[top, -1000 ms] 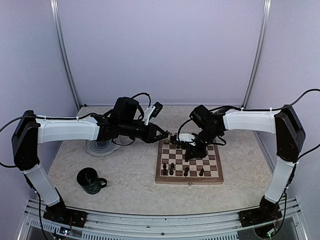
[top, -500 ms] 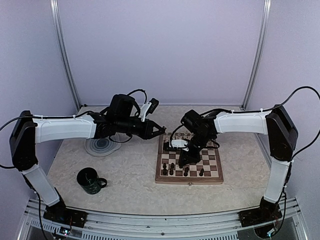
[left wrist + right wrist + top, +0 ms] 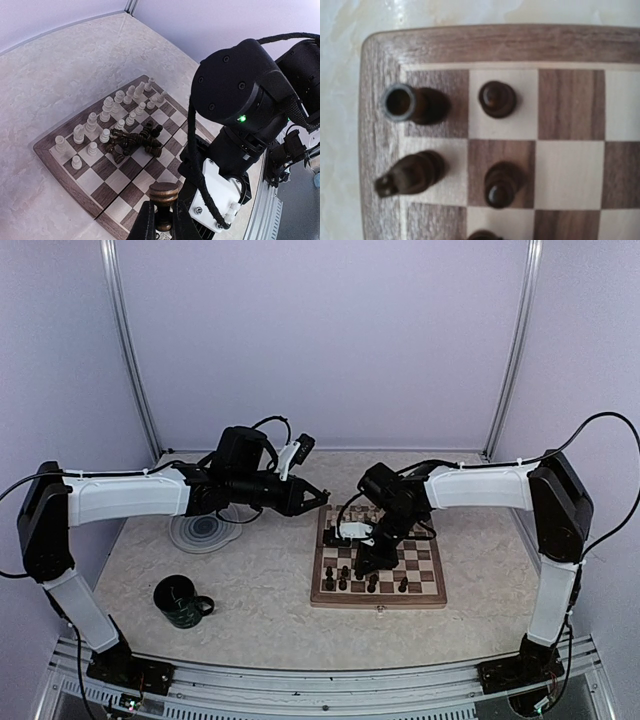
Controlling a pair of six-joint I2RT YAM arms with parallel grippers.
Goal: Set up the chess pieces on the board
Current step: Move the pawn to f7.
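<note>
Right now the step in hand looks like carrying one dark piece [image 3: 163, 192] to its square. The left fingers [image 3: 146, 227] are closed on its lower part and hold it upright in the air near the far left corner of the board [image 3: 430, 601], which lies on the table [image 3: 250, 580]. The right fingers [image 3: 364, 561] hang low over the dark side of the board. They are nearly closed and most likely gripping something.

The set-up seems partly done. The cream pieces [image 3: 107, 107] stand in two fairly tidy rows, while a heap of dark pieces [image 3: 132, 142] lies tangled on the centre squares. At one corner four dark ones stand upright.

The next move calls for taking the held piece over a free square on the dark side and lowering it straight down. It has to stay clear of the right arm crowding the board and of the loose heap, and be let go only once its base sits flat
</note>
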